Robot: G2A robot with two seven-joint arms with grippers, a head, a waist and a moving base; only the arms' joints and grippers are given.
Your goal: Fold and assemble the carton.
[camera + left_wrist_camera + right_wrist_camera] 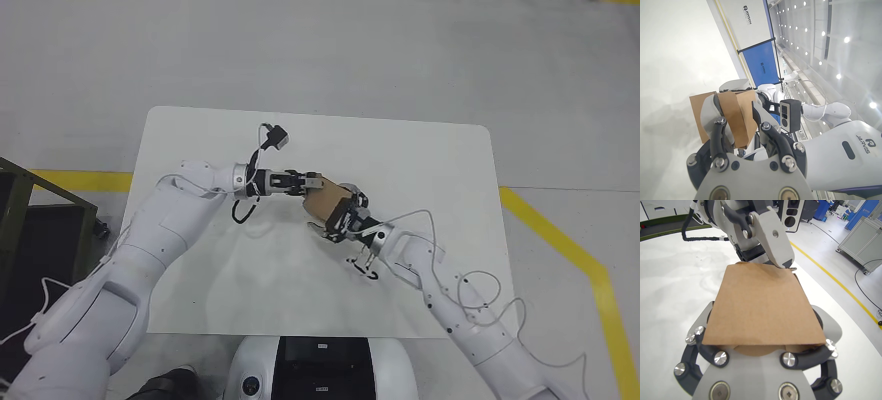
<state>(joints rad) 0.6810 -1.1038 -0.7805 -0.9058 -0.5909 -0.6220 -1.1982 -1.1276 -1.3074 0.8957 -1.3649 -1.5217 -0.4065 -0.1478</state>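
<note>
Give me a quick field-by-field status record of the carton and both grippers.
carton: brown cardboard, held by the left gripper over the table's middle
left gripper: shut on one end of the carton
right gripper: open around the opposite end, a finger on either side
table: white, below the carton
task state: assembly not finished, judging by a loose flap

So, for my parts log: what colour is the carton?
The carton is plain brown, clearest in the right wrist view.

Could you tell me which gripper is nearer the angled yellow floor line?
Right. The right gripper is open around the carton on the side toward the yellow floor line; the left gripper holds its opposite side, farther away.
</note>
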